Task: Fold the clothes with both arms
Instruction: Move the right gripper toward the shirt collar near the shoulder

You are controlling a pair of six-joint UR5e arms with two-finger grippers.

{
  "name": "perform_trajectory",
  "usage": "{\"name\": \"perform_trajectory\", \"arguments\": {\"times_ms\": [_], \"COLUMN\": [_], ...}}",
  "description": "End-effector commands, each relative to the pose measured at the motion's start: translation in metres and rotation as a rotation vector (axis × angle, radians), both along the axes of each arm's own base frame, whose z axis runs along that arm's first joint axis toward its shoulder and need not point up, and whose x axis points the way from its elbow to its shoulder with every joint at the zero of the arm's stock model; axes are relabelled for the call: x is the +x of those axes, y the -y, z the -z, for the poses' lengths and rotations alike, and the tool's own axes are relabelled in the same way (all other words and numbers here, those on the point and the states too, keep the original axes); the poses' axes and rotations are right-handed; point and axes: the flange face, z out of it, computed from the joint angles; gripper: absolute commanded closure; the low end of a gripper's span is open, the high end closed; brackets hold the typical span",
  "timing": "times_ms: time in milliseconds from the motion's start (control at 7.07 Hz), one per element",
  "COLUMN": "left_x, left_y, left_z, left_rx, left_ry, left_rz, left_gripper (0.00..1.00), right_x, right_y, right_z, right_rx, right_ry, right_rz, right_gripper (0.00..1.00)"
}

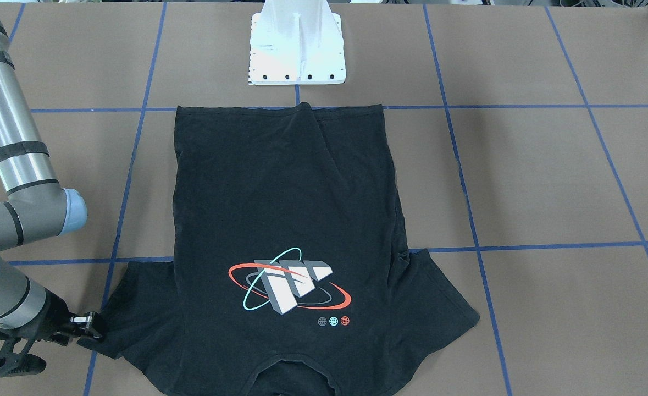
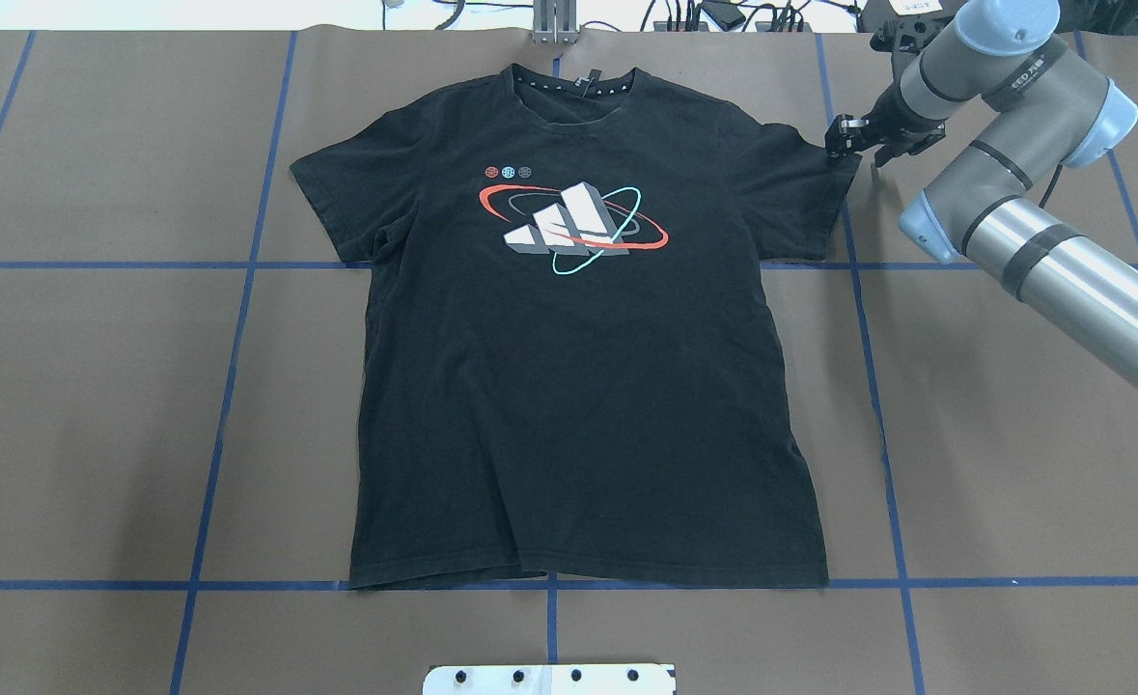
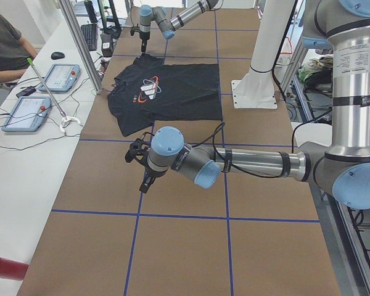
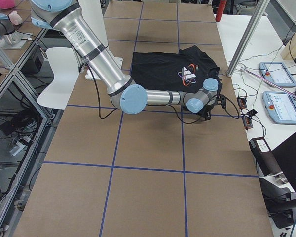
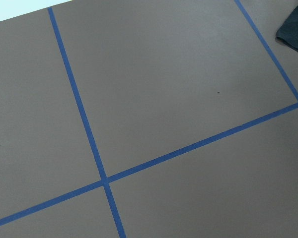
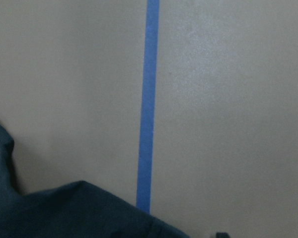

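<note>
The black T-shirt [image 2: 578, 405] lies flat on the table with its logo [image 2: 573, 220] up and its collar at the far side; it also shows in the front view [image 1: 280, 209]. My right gripper [image 2: 844, 137] is down at the outer corner of the shirt's sleeve [image 2: 805, 183], and its fingers are closing on the sleeve edge, as in the front view [image 1: 88, 325]. The right wrist view shows the sleeve cloth [image 6: 64, 213] at the bottom. My left gripper [image 3: 139, 166] hovers over bare table beside the shirt. I cannot tell whether it is open or shut.
The white base pedestal [image 1: 297, 49] stands just behind the shirt's hem. Blue tape lines [image 2: 231, 386] grid the brown table. In the left side view an operator [image 3: 3, 49] sits at a side bench with control tablets [image 3: 26, 112]. The left wrist view shows a shirt corner [image 5: 294, 32].
</note>
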Motion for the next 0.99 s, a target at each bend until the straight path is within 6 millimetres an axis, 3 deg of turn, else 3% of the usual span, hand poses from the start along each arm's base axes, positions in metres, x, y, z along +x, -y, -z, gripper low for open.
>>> {"name": "perform_trajectory", "arguments": {"times_ms": [0, 141, 424, 566, 707, 849], "left_x": [0.000, -0.001, -0.001, -0.001, 0.000, 0.000], "left_y": [0.000, -0.001, -0.001, -0.001, 0.000, 0.000], "left_z": [0.000, -0.001, 0.000, 0.000, 0.002, 0.004], "left_rx": [-0.001, -0.002, -0.001, -0.001, 0.001, 0.005], "left_ry": [0.000, 0.000, 0.000, 0.000, -0.001, -0.002], "left_rz": [0.002, 0.002, 0.002, 0.002, 0.003, 0.000], "left_gripper": [0.00, 0.00, 0.00, 0.00, 0.00, 0.00], "right_x": [-0.001, 0.000, 0.006, 0.025, 0.052, 0.065], "right_y": [0.000, 0.000, 0.002, 0.008, -0.009, -0.031], "right_z": [0.000, 0.000, 0.000, 0.013, 0.012, 0.020], "right_rx": [0.001, 0.001, -0.001, 0.012, 0.007, 0.028], "right_ry": [-0.002, -0.002, 0.002, 0.028, 0.094, 0.128], "right_rz": [0.000, -0.002, -0.008, -0.021, 0.005, 0.016], "right_gripper": [0.90, 1.00, 1.00, 1.00, 1.00, 1.00]}}
